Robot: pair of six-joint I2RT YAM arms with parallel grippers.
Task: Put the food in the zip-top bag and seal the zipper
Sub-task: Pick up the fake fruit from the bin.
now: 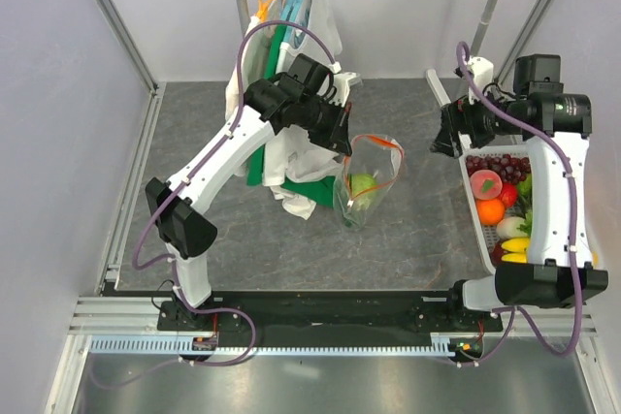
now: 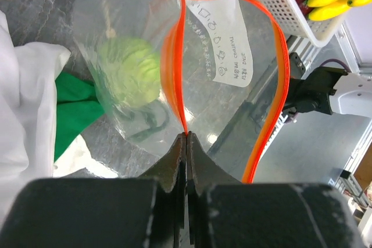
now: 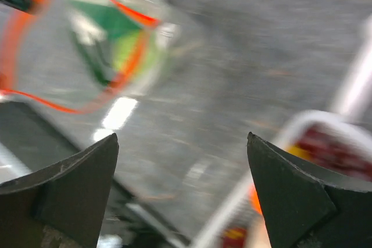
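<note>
Left wrist view gives you the clearest read: the left gripper is fully closed, its two dark fingers pinching one side of the thin red-orange zipper strip of the clear, floppy zip-top plastic bag. The other side of the strip bows away, so the bag's mouth stands open. Inside the bag, down near its bottom, lies a round pale-green vegetable.

Beside the bag, on the side away from its mouth opening, you see a crumpled white cloth with a green cloth tucked against it.

Your right gripper hangs in the air near the bag, between it and the white slatted plastic basket. Its jaws are spread wide and have hold of nothing.

The basket sits well apart from the bag, past the right gripper. In it you have dark purple grapes, a pink round fruit, an orange round fruit and yellow bananas.

The right wrist view is blurred, so finer detail of the bag there cannot be told.
</note>
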